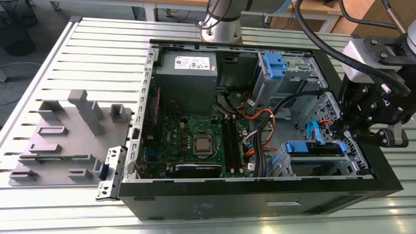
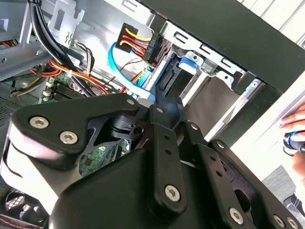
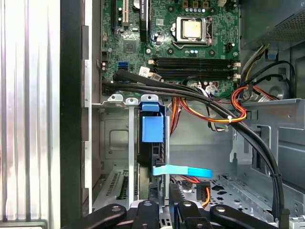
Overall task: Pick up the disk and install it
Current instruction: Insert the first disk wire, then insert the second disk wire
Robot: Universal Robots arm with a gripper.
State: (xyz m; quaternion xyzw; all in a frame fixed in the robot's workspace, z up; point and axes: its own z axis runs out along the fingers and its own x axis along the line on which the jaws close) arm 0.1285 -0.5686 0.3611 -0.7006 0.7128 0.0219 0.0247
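The disk (image 1: 304, 147) is seated in the lower drive cage (image 1: 318, 165), at the near corner of the open computer case (image 1: 260, 195) on the exterior view's right. In the first wrist view the disk (image 3: 152, 129) is seen edge-on in its slot, blue handle outward. The gripper (image 1: 339, 132) is held at the disk's other end, clear of that handle. Its fingers (image 2: 161, 124) are drawn together and nothing is seen clamped between them. Contact between tips and disk cannot be told. A blue flat cable (image 3: 183, 170) is run across just beside the disk, near the fingertips. A black cable bundle (image 3: 214, 107) is routed over the cage edge. The motherboard (image 1: 195, 141) is exposed mid-case, with the power supply (image 1: 187, 73) at the far corner and an upper cage with a blue latch (image 1: 276, 66) beside it. A grey fixture tray (image 1: 65, 131) is set on the slotted table (image 1: 97, 48), to the case's left in the exterior view.
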